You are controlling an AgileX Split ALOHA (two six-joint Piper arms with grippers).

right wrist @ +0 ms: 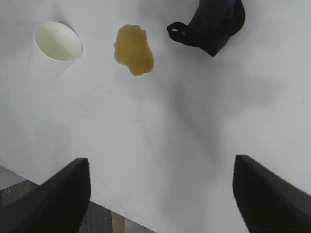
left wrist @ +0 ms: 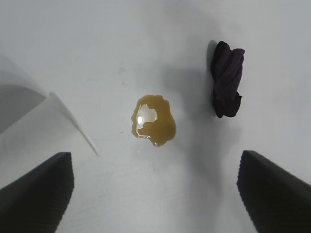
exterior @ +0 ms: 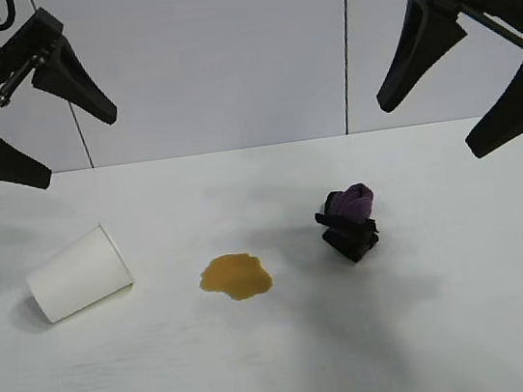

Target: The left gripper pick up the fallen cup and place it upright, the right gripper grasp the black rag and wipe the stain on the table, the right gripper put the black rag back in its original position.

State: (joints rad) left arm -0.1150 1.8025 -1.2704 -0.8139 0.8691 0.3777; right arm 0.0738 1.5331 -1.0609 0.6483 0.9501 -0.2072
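The white paper cup [exterior: 79, 273] lies on its side at the left of the white table [exterior: 286, 368]; it also shows in the left wrist view [left wrist: 29, 109] and the right wrist view [right wrist: 53, 48]. The amber-brown stain [exterior: 236, 276] is in the middle [left wrist: 154, 119] [right wrist: 133, 49]. The black rag [exterior: 349, 218] with a purple part sits to its right [left wrist: 226, 86] [right wrist: 211, 24]. My left gripper [exterior: 79, 144] hangs open and empty high above the cup [left wrist: 155, 189]. My right gripper [exterior: 427, 124] hangs open and empty high above the table's right side [right wrist: 160, 194].
A pale panelled wall [exterior: 222, 55] stands behind the table. The table's edge [right wrist: 97, 201] shows in the right wrist view, with dark floor beyond it.
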